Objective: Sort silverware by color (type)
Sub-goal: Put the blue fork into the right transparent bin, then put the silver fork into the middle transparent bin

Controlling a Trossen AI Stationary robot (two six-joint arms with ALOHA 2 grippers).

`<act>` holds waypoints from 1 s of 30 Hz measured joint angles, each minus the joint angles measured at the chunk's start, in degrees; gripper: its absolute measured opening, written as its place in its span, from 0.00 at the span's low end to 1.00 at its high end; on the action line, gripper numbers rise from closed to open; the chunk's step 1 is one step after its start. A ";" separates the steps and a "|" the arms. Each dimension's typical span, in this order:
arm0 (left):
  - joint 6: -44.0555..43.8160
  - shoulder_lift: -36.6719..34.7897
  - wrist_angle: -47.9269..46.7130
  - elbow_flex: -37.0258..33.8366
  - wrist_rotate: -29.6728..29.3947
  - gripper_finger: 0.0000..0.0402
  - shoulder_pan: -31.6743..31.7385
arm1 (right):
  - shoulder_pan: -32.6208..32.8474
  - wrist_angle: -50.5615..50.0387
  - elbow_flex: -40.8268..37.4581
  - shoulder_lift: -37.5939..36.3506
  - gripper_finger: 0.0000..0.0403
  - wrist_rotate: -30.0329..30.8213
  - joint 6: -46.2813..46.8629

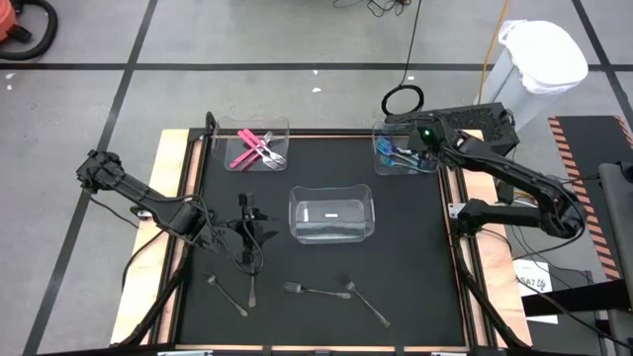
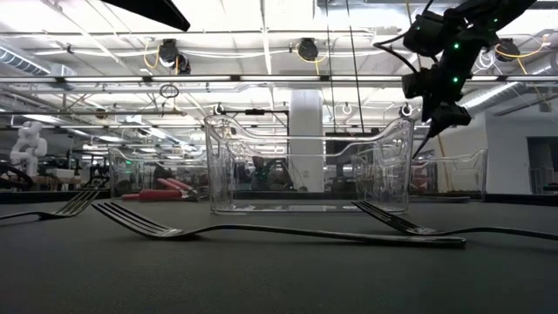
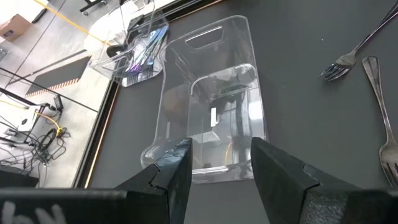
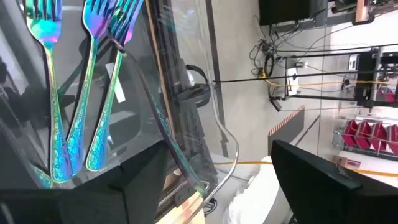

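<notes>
Iridescent forks point(image 4: 74, 93) lie in the far-right bin point(image 1: 381, 163), directly under the right gripper point(image 1: 420, 148), jaws wide, holding nothing. Left gripper point(image 3: 217, 168) hovers parted and empty by the middle bin point(image 1: 331, 216); grey forks point(image 1: 307, 290) lie near it. Risk: right fingers catching the bin wall when lifting, tipping it.

A grey tiled floor point(image 1: 297, 40) crossed by dark lines surrounds the table, a white-lined bin point(image 1: 539, 59) stands nearby, and ceiling pipes point(image 2: 261, 80) run overhead.
</notes>
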 joint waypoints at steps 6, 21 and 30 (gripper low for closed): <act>0.00 0.00 0.02 0.00 0.00 0.41 0.02 | 0.00 -2.51 0.01 -1.44 0.70 -3.35 2.93; 1.43 0.00 1.42 0.00 0.00 0.41 0.02 | 4.19 -8.35 2.16 -2.66 0.70 -5.76 9.14; 1.42 0.00 1.42 0.00 0.00 0.41 0.07 | 17.22 -11.42 9.96 -3.01 0.66 -6.36 21.10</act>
